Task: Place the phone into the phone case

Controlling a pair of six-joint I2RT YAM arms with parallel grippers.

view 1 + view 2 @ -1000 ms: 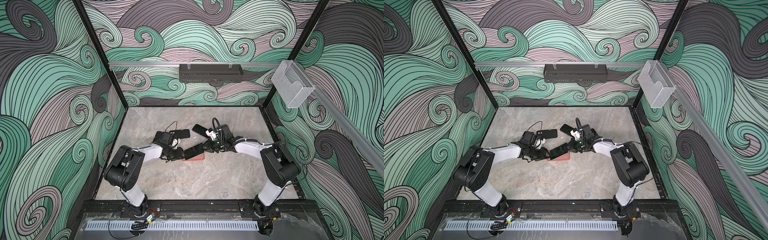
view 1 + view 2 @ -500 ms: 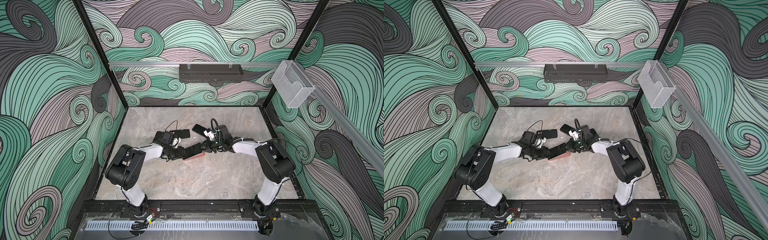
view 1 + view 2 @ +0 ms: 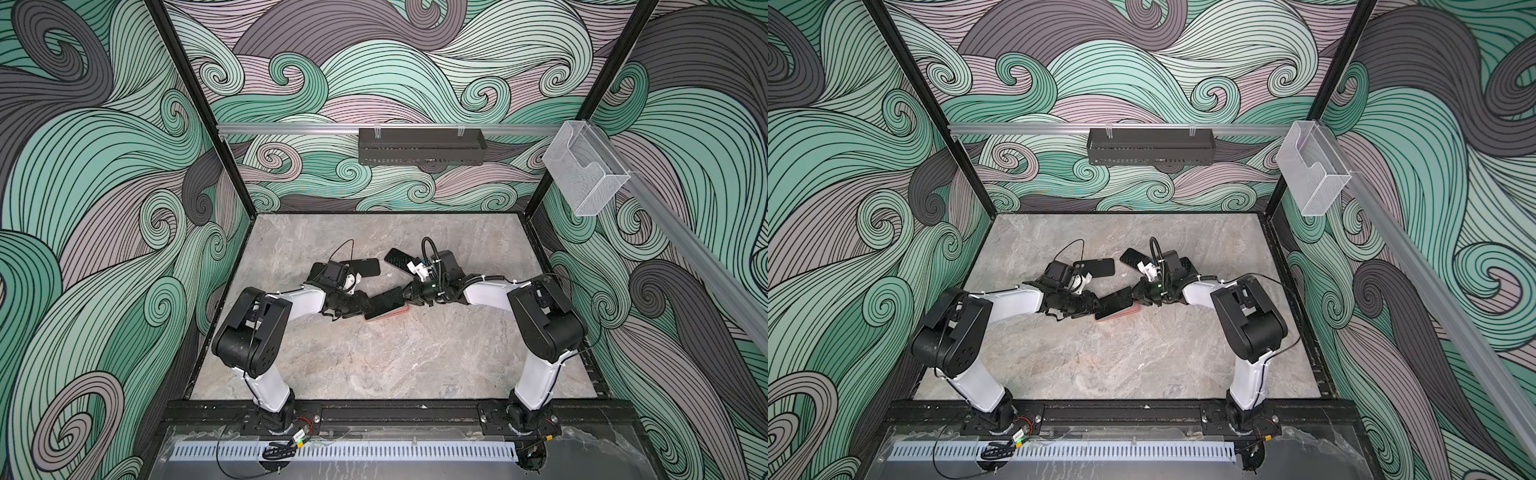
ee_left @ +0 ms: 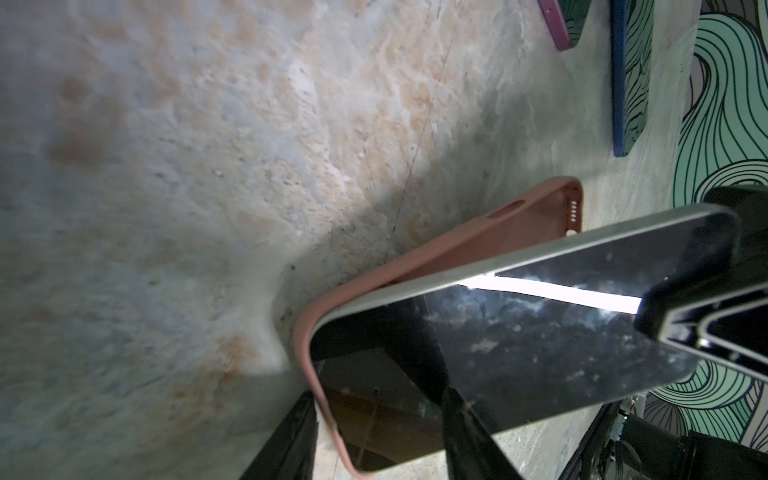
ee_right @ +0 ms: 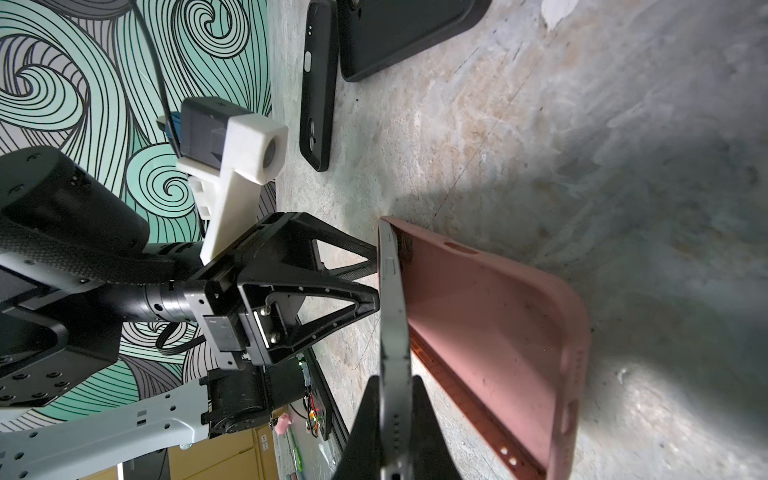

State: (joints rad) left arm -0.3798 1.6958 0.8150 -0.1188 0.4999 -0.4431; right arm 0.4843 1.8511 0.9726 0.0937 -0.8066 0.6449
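Observation:
A black phone [image 3: 384,301] [image 3: 1115,300] lies tilted over a pink phone case [image 3: 392,314] [image 3: 1121,313] on the stone floor. In the left wrist view one end of the phone [image 4: 519,332] sits inside the case [image 4: 478,245] while the other end is raised. My right gripper [image 3: 406,294] [image 5: 395,382] is shut on the raised end, one finger on each face of the phone [image 5: 392,311]. My left gripper [image 3: 365,305] [image 4: 378,395] stands with its fingers apart astride the case's seated corner, one finger beside the rim and the other over the screen.
Two more black phone cases [image 3: 361,267] [image 3: 399,259] lie just behind the grippers. On the back wall hangs a black basket [image 3: 419,145]. A clear holder [image 3: 584,170] is on the right rail. Bare floor stretches toward the front edge.
The phone has come down flatter over the pink case and the right gripper has lowered with it. The left gripper's fingers have spread a little at the case's end.

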